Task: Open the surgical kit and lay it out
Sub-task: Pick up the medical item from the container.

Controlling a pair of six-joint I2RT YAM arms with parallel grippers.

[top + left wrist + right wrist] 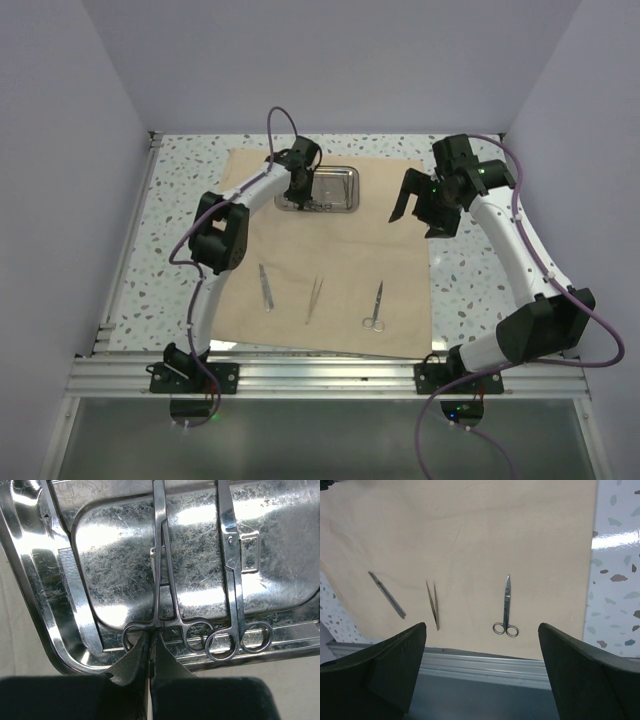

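The surgical kit's tan cloth (330, 250) lies spread flat. On its near part lie a scalpel (265, 287), tweezers (314, 298) and ring-handled scissors (376, 308). The steel tray (345, 190) sits at the cloth's far edge. In the tray lie a ring-handled clamp (165, 570), a second pair of scissors (232, 580) and a flat ridged instrument (75, 600). My left gripper (150, 636) is down in the tray, shut on the clamp's handle where its left ring meets the shank. My right gripper (482, 625) hovers wide open and empty above the cloth's right side (420, 215).
The speckled table (480, 290) shows to the right and left of the cloth. An aluminium rail (330, 372) runs along the near edge. White walls enclose the table on three sides.
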